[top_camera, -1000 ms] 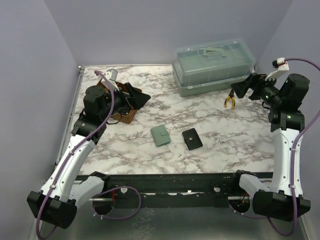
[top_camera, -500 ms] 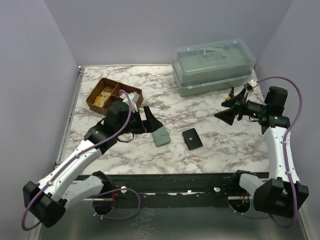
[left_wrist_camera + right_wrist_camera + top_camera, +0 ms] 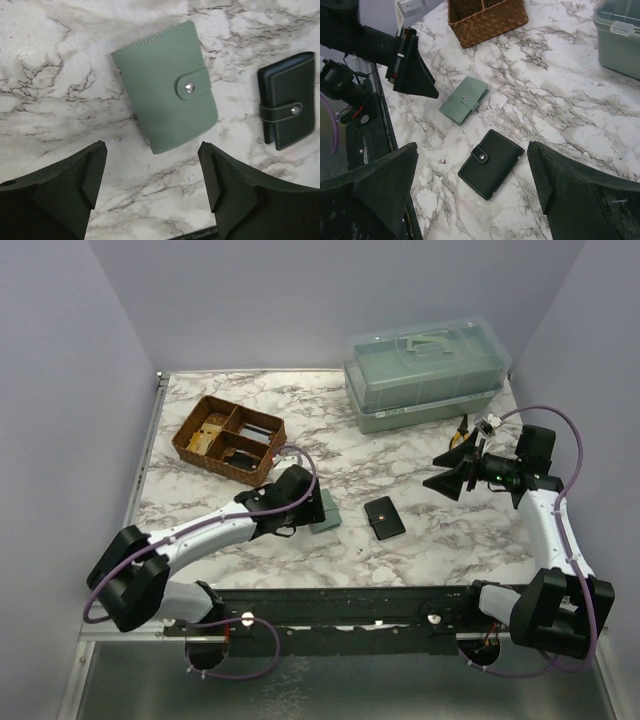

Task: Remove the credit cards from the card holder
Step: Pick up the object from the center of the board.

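Note:
The card holder (image 3: 328, 517) lies shut on the marble table, its snap tab fastened; it also shows as the green wallet (image 3: 165, 107) (image 3: 464, 100) in both wrist views. The credit cards are hidden inside it. My left gripper (image 3: 305, 502) (image 3: 152, 149) hangs open just on the near-left side of the holder, with only bare table between its fingers. My right gripper (image 3: 446, 472) (image 3: 472, 149) is open, off to the right and pointed toward the table's middle, holding nothing.
A black snap wallet (image 3: 384, 517) (image 3: 287, 102) (image 3: 490, 164) lies just right of the card holder. A woven basket (image 3: 205, 402) (image 3: 485, 17) stands at the back left. A lidded plastic box (image 3: 425, 375) (image 3: 620, 35) stands at the back right, with yellow-handled pliers (image 3: 461, 427) in front of it.
My left arm swung from the basket down to the card holder, and its jaws narrowed slightly. My right arm dropped lower and turned toward the middle of the table.

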Tool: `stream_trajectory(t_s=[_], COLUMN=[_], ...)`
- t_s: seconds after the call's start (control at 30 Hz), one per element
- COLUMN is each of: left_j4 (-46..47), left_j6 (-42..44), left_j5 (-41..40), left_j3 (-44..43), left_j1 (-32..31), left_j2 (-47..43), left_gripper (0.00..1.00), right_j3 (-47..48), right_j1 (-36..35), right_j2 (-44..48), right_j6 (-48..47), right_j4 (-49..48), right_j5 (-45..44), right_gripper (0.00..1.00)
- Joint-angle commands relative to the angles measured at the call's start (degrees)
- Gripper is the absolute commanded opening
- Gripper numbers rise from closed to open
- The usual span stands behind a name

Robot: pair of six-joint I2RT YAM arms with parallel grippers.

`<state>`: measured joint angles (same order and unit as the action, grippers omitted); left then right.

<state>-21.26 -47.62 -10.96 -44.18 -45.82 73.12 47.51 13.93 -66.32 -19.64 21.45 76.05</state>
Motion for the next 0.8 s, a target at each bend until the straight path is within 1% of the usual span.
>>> stream_trajectory(t_s=[0.0, 0.13, 0.3, 0.53, 0.63, 0.67, 0.77], left_j4=[6.8, 23.1, 29.5, 41.8, 42.2, 41.7, 35.3], left_j6=[-1.1, -3.7, -8.0, -13.7, -15.7, -16.7, -17.6], left_j5=[-3.3, 9.5, 15.5, 22.1, 22.2, 21.4, 18.6], left_j3=[-0.1, 7.6, 14.0, 21.1, 22.2, 22.6, 20.6], left_j1=[0.5, 4.6, 8.2, 10.2, 10.9, 11.1, 11.0], left_j2=[6.3, 5.9, 3.2, 2.8, 3.1, 3.4, 5.4], left_gripper=[0.78, 0.72, 0.73, 0.73, 0.7, 0.66, 0.62], right_j3=[-0.4, -2.0, -1.7, -2.5, -2.5, -2.6, -2.8], right_j1=[0.0, 0.0, 0.0, 0.0, 0.0, 0.0, 0.0], right_j2=[0.3, 1.1, 0.2, 0.3, 0.6, 0.6, 0.8], right_j6=[-2.4, -1.8, -1.1, -0.3, -0.1, -0.1, -0.1], right_j4=[0.1, -0.7, -1.1, -1.9, -2.2, -2.1, -2.3], right_j5=[-0.6, -0.9, -0.7, 0.0, 0.0, -0.1, -0.2], right_gripper=[1.0, 1.0, 1.0, 1.0, 1.0, 1.0, 1.0])
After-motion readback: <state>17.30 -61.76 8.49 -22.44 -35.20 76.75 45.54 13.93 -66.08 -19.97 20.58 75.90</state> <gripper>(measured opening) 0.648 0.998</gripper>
